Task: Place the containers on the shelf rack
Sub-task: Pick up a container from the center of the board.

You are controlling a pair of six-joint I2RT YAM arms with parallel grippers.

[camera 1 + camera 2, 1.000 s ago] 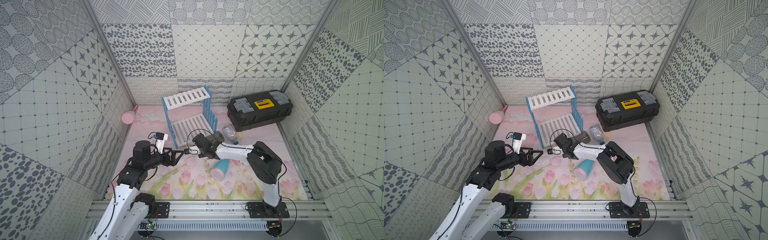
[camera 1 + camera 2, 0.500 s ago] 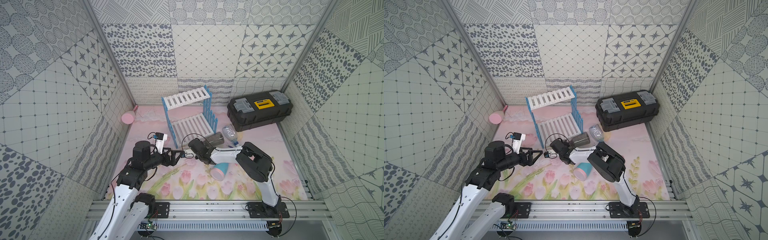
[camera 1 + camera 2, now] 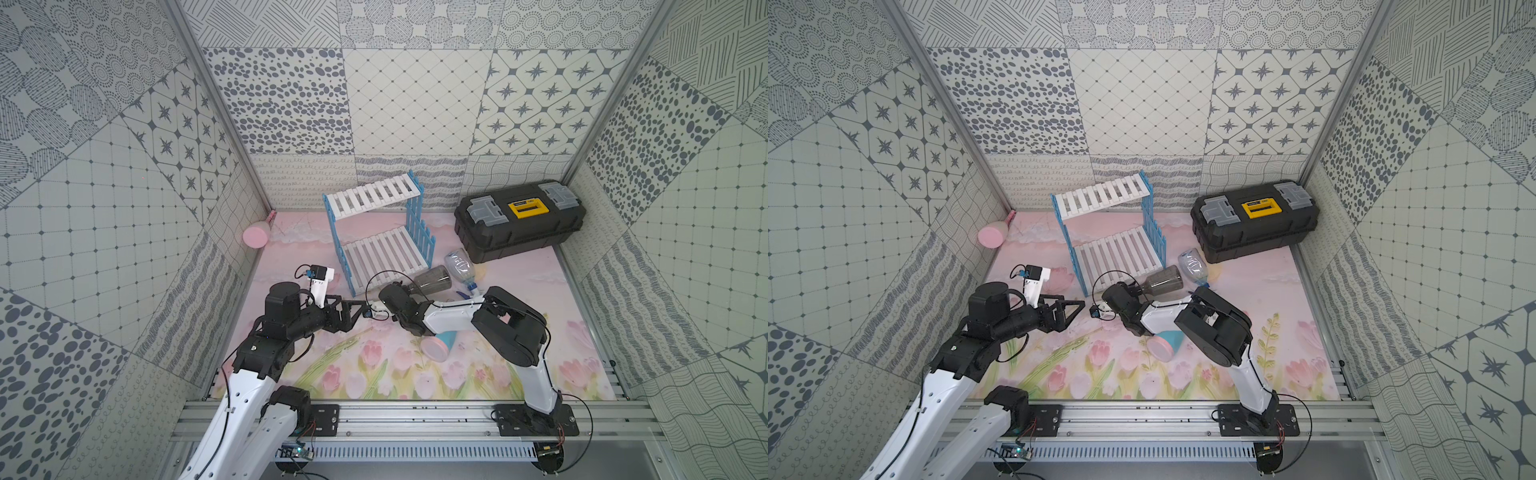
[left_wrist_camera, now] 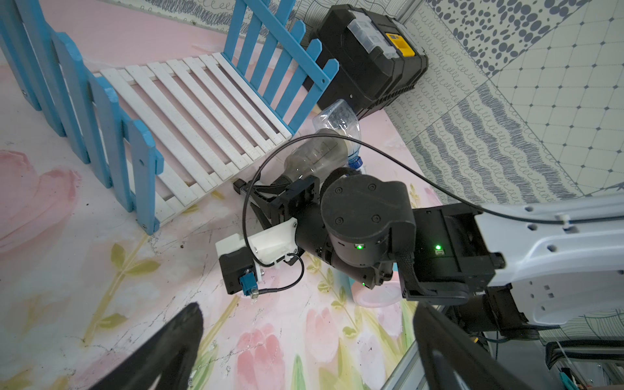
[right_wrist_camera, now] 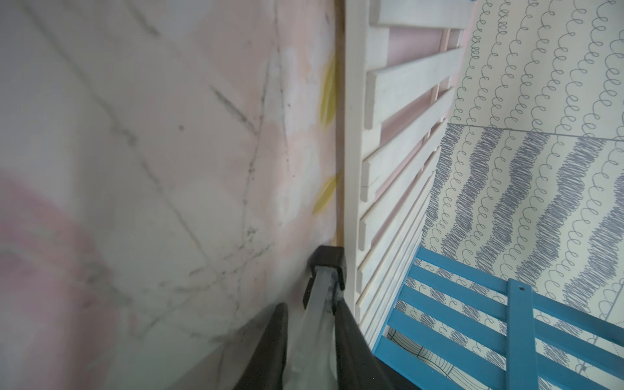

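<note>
The right gripper (image 5: 312, 310) is clamped on the narrow neck of the smoky spray bottle (image 3: 432, 279), which lies at the shelf rack's (image 3: 386, 253) lower front corner and is probably light, stiff and slippery, while the left gripper (image 4: 305, 309) gapes wide and empty.

Legible text: none in any view.

- Toolbox (image 3: 519, 224): dark strip of print along the top of the yellow handle (image 3: 528, 206), seen in both top views; too small to read. The left wrist view shows the same handle (image 4: 400, 46) at an angle, with no letters to make out.
- Smoky bottle (image 4: 317, 153): faint marks on its side, unreadable.
- Other items: no labels, brands, numbers or signs visible.
</note>
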